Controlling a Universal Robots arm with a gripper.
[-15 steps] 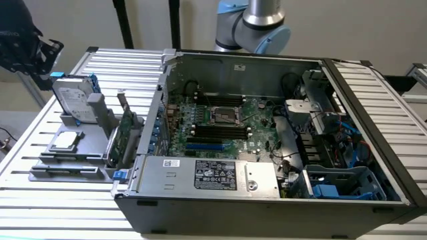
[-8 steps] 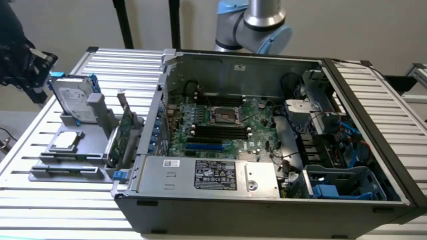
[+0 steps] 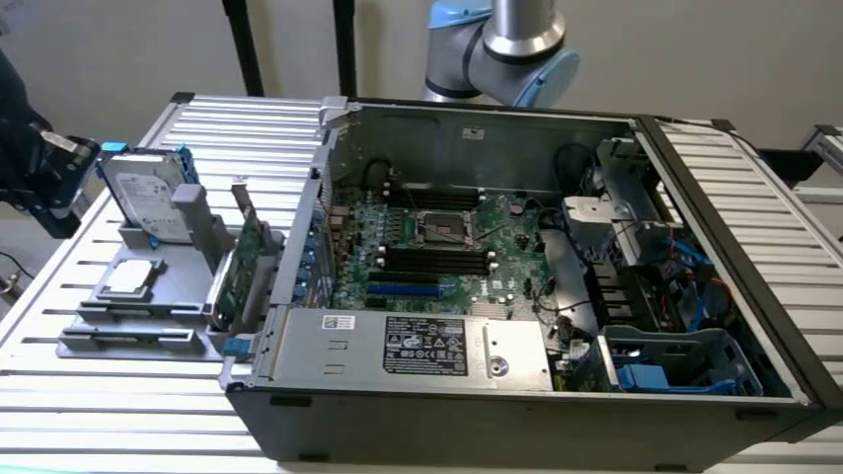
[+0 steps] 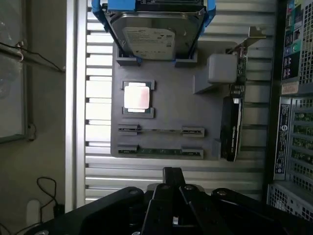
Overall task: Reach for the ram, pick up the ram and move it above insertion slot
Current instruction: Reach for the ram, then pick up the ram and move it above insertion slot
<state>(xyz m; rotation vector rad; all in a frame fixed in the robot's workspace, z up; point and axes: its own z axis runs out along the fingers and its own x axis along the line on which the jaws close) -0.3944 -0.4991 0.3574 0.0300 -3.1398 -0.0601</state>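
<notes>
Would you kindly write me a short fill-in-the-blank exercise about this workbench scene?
1. The tool is ___, gripping nothing.
2. The ram lies in the grey holder, outside the computer ___.
3. The hard drive stands in a ___ frame.
Missing words: shut; case; blue.

Green ram, grey tray, black tool
</notes>
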